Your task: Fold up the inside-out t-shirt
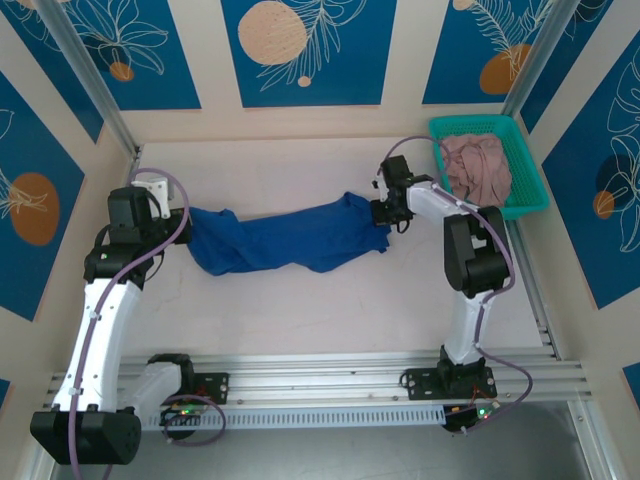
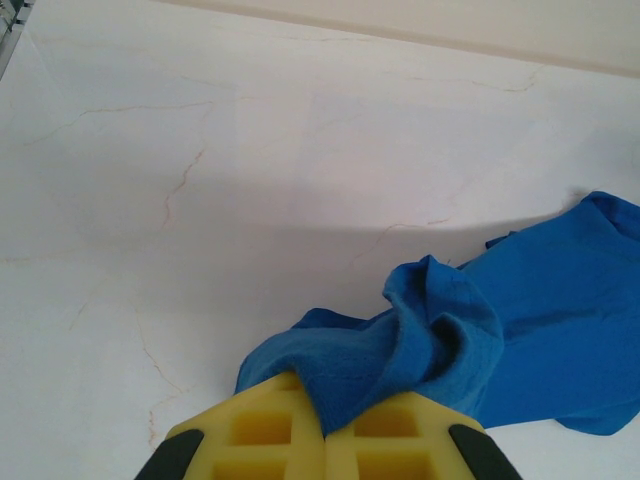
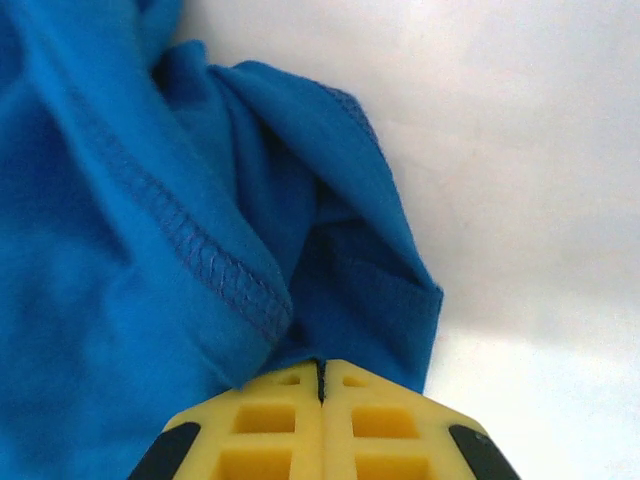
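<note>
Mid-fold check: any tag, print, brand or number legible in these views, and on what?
None readable.
The royal-blue cloth t-shirt shows plain fabric and seam stitching, no printed tag.
The teal mesh basket and the dusty-pink garment in it carry no lettering.
The blue wall panels bear only leaf and circle drawings.
Any marking on the small electronics boards at the arm bases is too small to read.

A lab booth: railed table (image 1: 300, 300), patterned panels (image 1: 300, 50).
</note>
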You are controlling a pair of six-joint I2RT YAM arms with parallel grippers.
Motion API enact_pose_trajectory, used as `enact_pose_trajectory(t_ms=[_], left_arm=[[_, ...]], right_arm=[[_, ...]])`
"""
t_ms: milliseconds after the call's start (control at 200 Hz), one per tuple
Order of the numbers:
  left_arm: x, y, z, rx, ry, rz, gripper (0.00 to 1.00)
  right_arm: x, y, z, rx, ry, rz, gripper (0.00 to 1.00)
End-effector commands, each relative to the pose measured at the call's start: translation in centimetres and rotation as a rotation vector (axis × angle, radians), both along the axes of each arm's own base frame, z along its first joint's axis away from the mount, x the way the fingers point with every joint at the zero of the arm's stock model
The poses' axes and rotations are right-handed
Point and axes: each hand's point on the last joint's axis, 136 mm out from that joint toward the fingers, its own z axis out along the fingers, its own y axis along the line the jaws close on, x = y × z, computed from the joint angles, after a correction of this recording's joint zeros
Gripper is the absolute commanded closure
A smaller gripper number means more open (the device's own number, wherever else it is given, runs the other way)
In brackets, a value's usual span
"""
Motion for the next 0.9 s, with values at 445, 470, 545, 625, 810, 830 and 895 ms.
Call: enact_pose_trajectory(t_ms=[445,470,545,625,810,830,895], left_arm=[[0.6,0.9,3.6,-0.065,-0.089,0.079,1.0],[0.6,1.1,4.5,-0.069,-0.106,0.086,1.0],[0.6,1.9,8.1,-0.071,-0.174,0.122,1.0],[0.0,3.2,13.0,-0.055,-0.278,0.175,1.0],[-2.5,5.3,24.5,0.01,-0.523,0.26,1.0],[-2.8,5.4,25.5,0.016,-0.542,0.264,1.0],[-3.6,5.5,28.3,0.039,-0.594,0.271,1.0]], right_arm=[[-3.0,-0.1,18.8,0.912,-0.304,-0.07,1.0],[-3.1,-0.7,20.4,0.923,-0.348,-0.073,1.0],[-3.9,-2.8,25.6,0.922,-0.497,-0.09,1.0],[-5.6,-4.8,31.5,0.894,-0.654,-0.11,1.0],[-11.1,-5.9,43.0,0.795,-0.934,-0.076,1.0],[-11.6,-6.0,43.8,0.782,-0.955,-0.073,1.0],[-13.0,-6.4,46.2,0.734,-1.011,-0.085,1.0]])
